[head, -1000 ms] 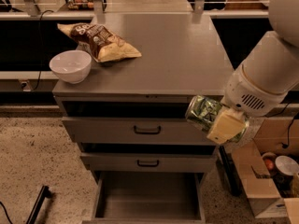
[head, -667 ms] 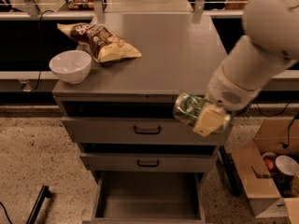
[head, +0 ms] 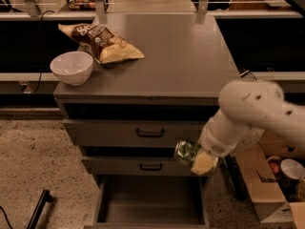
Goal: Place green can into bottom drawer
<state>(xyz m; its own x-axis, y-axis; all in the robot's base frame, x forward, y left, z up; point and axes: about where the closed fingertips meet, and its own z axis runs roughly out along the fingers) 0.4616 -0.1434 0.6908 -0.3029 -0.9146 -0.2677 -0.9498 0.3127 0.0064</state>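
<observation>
The green can [head: 185,151] lies on its side in my gripper [head: 194,157], which is shut on it. The gripper hangs in front of the lower drawer front, above the right part of the open bottom drawer [head: 150,205]. The drawer is pulled out at the foot of the cabinet and shows a plain grey floor and walls. My white arm [head: 248,113] comes in from the right.
A white bowl [head: 72,67] and a brown-and-yellow chip bag [head: 101,43] sit on the grey cabinet top [head: 181,51]. Two drawer fronts with black handles [head: 150,133] are above the open drawer. A cardboard box [head: 271,185] with items stands on the floor at right.
My gripper has carried the green can down and to the left, from beside the cabinet's upper right edge to just above the open bottom drawer.
</observation>
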